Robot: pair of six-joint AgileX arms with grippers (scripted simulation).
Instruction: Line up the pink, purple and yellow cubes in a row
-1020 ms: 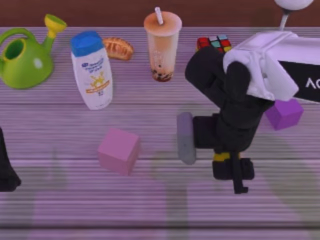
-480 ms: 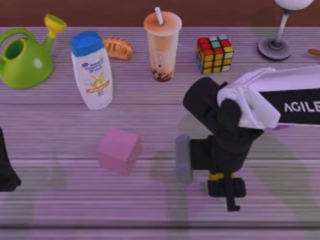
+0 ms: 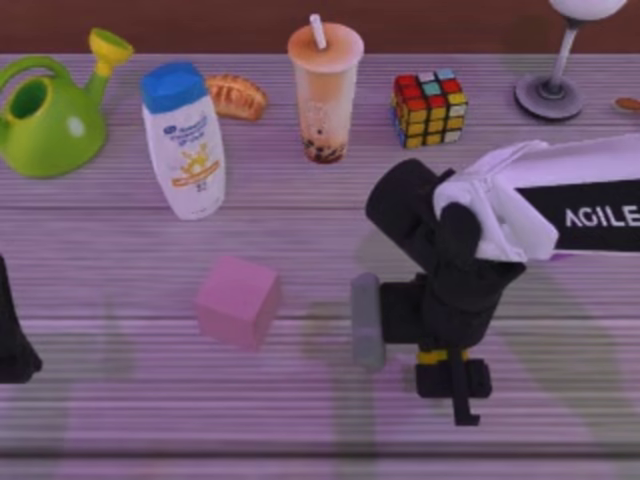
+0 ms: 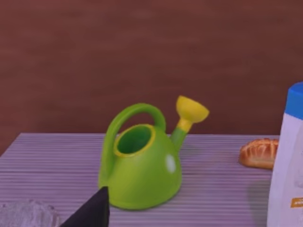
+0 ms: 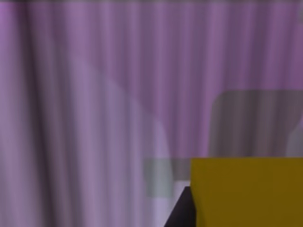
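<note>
Yellow cube [image 3: 442, 355]: only a thin mustard strip shows in the top view, wedged under the right arm's black wrist, right of tabletop centre and toward the near edge. Right wrist view has it as a big flat yellow face [image 5: 246, 191], edges roughly square to the frame, above the striped tabletop [image 5: 94, 94]. It's a cube, so no long axis to call.

Right hand [image 3: 455, 385]: closed on the yellow cube, fingers pointing down and toward the near edge in the top view; one dark finger [image 5: 180, 210] is right against the cube's side in the wrist view. Can't tell whether the cube touches the tabletop.

Pink cube [image 3: 238, 300]: left of centre, flat on the tabletop, rotated a bit so its edges run skew to the tabletop's stripes. Well apart from the yellow one.

Purple cube: just a sliver of violet [image 3: 561, 257] at the lower edge of the right arm's white shell, the rest hidden under it.

Left arm: parked at the left edge [image 3: 12, 335]; can't tell the left hand's state. Its wrist view faces the green watering can [image 4: 142, 161].
</note>
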